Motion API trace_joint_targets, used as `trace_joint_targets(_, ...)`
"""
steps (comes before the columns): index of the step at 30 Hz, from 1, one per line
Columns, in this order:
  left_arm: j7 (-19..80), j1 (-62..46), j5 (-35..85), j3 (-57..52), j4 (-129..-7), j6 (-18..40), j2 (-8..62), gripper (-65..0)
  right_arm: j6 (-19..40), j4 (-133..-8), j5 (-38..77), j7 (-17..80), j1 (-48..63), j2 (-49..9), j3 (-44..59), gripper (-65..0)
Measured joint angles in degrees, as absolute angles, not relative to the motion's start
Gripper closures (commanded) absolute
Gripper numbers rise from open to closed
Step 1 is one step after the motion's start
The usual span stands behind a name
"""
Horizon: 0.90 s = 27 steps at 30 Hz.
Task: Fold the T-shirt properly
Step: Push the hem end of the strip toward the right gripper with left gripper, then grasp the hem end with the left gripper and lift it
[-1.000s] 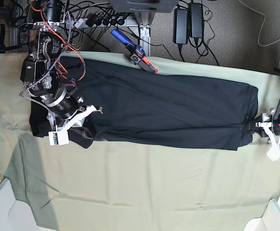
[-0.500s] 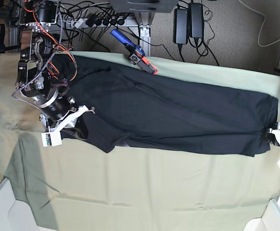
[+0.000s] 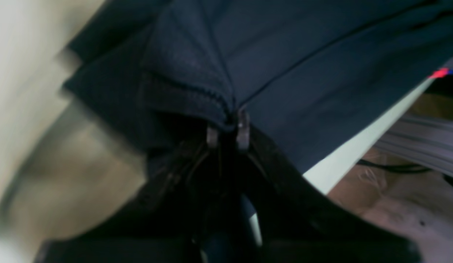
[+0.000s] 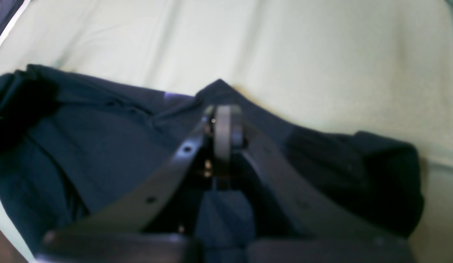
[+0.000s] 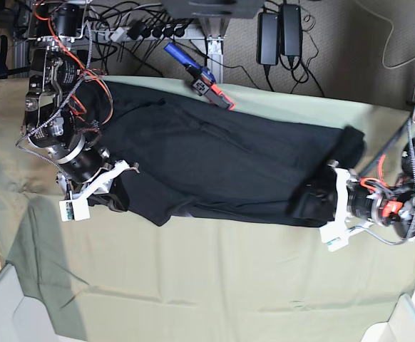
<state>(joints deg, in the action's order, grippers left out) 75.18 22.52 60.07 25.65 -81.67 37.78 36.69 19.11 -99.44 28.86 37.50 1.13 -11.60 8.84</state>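
Note:
The black T-shirt [image 5: 222, 157] lies stretched across the pale green sheet [image 5: 214, 278], its right end bunched and doubled back. My left gripper [image 5: 312, 197], on the base view's right, is shut on that end. In the left wrist view its fingertips [image 3: 243, 132] pinch a stitched hem of the T-shirt [image 3: 284, 54]. My right gripper [image 5: 120, 187], on the base view's left, is shut on the shirt's lower left corner. In the right wrist view the right gripper [image 4: 222, 122] holds a peak of the T-shirt [image 4: 84, 146], which rises just beyond its tips.
A blue and orange tool [image 5: 200, 78] lies at the sheet's back edge, touching the shirt's top side. Power bricks [image 5: 279, 35] and cables sit behind the table. White bins [image 5: 8, 306] stand at the front corners. Bare sheet fills the front half.
My left gripper has moved inward from the far right edge, carrying the shirt's end leftward and bunching it. The right gripper moved slightly left earlier and now holds still.

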Motion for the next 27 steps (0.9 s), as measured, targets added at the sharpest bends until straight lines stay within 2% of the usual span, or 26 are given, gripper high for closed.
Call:
trace_joint_targets(5,75.2,22.5,59.3,25.7,-81.7,37.4,30.4,0.0,19.1,-99.4,28.6,37.5,1.1,-11.6,8.8,0.0)
trace_joint_targets(10,75.0,22.5,57.3,25.7,-81.7,35.7,26.2,0.0,19.1,-99.4,27.8,37.3,1.1,-11.6,8.8,0.0)
trace_joint_targets(27,74.0,21.6,51.8,25.5,-81.7,35.3,11.5,0.0,19.1,-99.4,27.8,37.3,1.0,-11.6,8.8,0.0)
